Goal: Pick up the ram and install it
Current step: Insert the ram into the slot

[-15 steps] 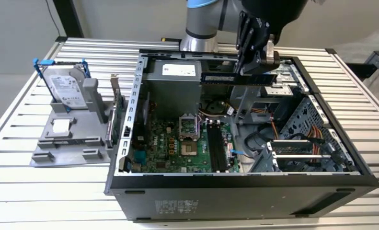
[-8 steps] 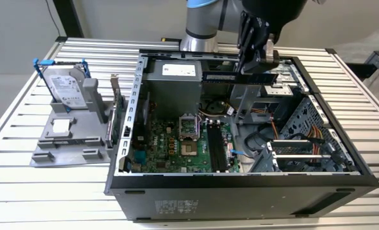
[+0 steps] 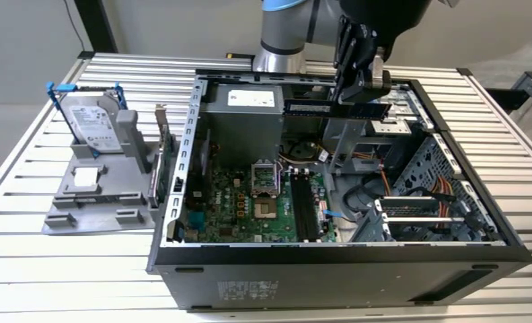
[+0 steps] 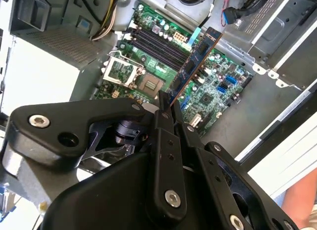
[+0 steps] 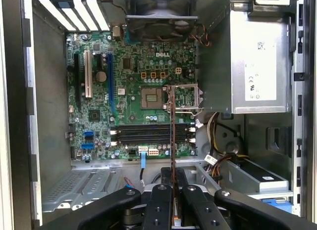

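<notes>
Holding the ram, tool clamped on it, above the motherboard

A matt black finish is being observed on the gripper; glossy laminate on the motherboard; bare sheet metal on the case; ribbed metal on the table.

Computer case open on its upward side, clear air between the ram in the gripper and the bare memory slots, cables and power supply crowding one end, drive cage close by
</notes>
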Robot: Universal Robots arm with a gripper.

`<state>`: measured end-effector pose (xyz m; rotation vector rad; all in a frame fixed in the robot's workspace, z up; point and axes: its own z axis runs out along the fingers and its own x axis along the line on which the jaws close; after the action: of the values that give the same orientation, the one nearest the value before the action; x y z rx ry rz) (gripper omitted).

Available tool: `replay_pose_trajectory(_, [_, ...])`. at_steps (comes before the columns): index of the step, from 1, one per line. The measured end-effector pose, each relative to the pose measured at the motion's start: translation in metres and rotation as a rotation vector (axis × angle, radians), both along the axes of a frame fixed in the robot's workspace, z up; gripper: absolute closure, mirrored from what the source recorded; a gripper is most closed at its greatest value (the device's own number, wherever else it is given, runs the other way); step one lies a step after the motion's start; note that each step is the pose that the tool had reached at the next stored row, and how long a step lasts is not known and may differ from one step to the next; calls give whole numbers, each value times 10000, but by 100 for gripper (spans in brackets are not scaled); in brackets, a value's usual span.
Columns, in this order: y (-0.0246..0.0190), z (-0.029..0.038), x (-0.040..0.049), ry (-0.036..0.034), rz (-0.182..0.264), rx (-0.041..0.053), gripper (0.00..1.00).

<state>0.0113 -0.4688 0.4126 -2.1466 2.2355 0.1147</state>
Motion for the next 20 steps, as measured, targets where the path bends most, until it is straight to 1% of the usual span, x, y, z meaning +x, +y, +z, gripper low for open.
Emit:
replay_pose_trajectory(11, [0, 0, -1, 0, -66, 0, 100])
replay_pose_trajectory(13, [0, -1, -1, 0, -202, 1, 100])
replay_pose_trajectory(20, [0, 0, -3, 1, -904, 0, 100])
